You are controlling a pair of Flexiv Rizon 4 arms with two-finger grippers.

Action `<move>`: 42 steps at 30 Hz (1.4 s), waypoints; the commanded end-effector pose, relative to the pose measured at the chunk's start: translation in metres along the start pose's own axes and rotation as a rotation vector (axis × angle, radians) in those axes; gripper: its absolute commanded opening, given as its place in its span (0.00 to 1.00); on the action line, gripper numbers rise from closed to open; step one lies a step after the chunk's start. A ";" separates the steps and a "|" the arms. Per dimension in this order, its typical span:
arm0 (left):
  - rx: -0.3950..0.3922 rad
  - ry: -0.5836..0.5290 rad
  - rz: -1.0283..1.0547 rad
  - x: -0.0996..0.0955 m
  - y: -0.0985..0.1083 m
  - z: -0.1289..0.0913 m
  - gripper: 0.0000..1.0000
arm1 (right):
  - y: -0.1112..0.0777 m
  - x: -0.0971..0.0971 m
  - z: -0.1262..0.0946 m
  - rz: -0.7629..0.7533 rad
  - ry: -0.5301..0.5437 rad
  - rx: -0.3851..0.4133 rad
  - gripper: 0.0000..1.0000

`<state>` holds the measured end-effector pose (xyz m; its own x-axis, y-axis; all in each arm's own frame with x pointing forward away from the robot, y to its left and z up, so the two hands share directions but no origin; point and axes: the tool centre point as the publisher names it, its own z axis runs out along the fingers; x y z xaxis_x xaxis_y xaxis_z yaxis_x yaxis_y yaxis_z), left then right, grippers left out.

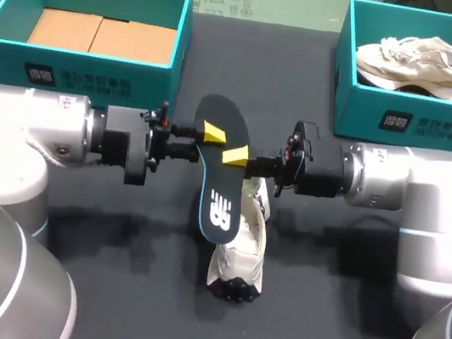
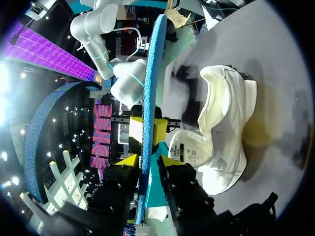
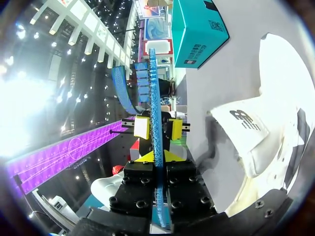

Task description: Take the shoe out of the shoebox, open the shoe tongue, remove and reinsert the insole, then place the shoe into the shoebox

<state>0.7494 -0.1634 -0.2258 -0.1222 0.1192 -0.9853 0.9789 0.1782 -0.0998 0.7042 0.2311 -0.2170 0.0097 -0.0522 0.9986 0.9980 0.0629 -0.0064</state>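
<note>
A dark insole (image 1: 216,185) with a blue rim hangs on edge above the table's middle, over a white shoe (image 1: 239,258) lying on the black tabletop. My right gripper (image 1: 234,157) comes in from the right and is shut on the insole's upper half. My left gripper (image 1: 211,135) meets it from the left, its yellow fingers either side of the insole with a small gap on one side. The left wrist view has the insole (image 2: 152,73) edge-on between my left gripper (image 2: 147,161), and the shoe (image 2: 224,123) beside it. The right wrist view shows my right gripper (image 3: 156,157) clamping the insole (image 3: 153,88).
An empty teal shoebox (image 1: 78,73) stands at the back left. A second teal shoebox (image 1: 406,121) at the back right holds a beige shoe (image 1: 419,62). Both arms stretch across the middle of the table.
</note>
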 end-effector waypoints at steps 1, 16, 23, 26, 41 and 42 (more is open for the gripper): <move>-0.011 0.001 0.005 0.000 -0.002 0.003 0.20 | 0.001 -0.001 0.001 0.001 0.000 0.004 0.00; -0.028 -0.006 0.012 0.001 0.002 0.005 0.00 | 0.004 -0.002 0.001 0.006 0.005 0.011 0.00; -0.024 -0.005 0.032 -0.001 0.000 0.000 0.00 | 0.004 -0.002 -0.003 -0.034 -0.011 0.037 1.00; -0.027 0.004 0.068 -0.005 -0.005 -0.007 0.00 | -0.001 -0.002 -0.011 -0.061 -0.041 0.043 1.00; 0.018 0.025 0.088 -0.009 -0.027 -0.033 0.00 | -0.011 0.007 -0.032 -0.086 -0.170 0.067 1.00; 0.031 0.029 0.093 -0.009 -0.031 -0.033 0.00 | -0.011 0.007 -0.032 -0.086 -0.170 0.067 1.00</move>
<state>0.7213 -0.1473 -0.2127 -0.0365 0.1538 -0.9874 0.9888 0.1483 -0.0134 0.6973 0.1991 -0.2132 -0.0919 0.1012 0.9906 0.9879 0.1338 0.0780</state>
